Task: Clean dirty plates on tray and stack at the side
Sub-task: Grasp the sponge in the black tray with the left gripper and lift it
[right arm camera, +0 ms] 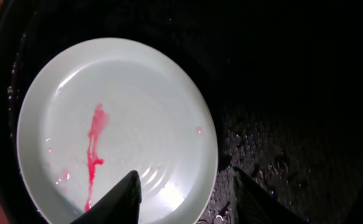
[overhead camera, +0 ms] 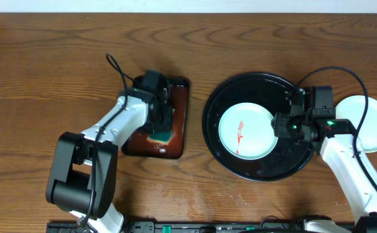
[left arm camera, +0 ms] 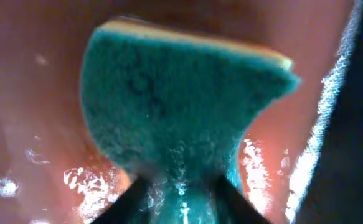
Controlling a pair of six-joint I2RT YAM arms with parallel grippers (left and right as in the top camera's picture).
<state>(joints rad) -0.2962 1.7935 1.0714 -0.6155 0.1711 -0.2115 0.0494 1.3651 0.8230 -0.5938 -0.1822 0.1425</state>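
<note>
Wood table [overhead camera: 46, 65], job partly done: one smeared plate [overhead camera: 256, 133] lies unwiped on the tray [overhead camera: 220, 97], a clean-looking plate [overhead camera: 369, 123], perhaps a stack, sits just right of it, the left gripper [left arm camera: 181, 199] pinches a sponge [left arm camera: 181, 112] over the small tray [overhead camera: 178, 97], and the right gripper [right arm camera: 190, 196] hangs part open over the smeared plate's rim.

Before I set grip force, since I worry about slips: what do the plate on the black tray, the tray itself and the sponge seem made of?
Plate: glossy pale mint, likely glazed ceramic or melamine; light glints off it. Black tray: smooth, wet-shiny, perhaps plastic. Sponge: coarse green scouring face on a yellow foam layer; it squashes where pinched.
</note>
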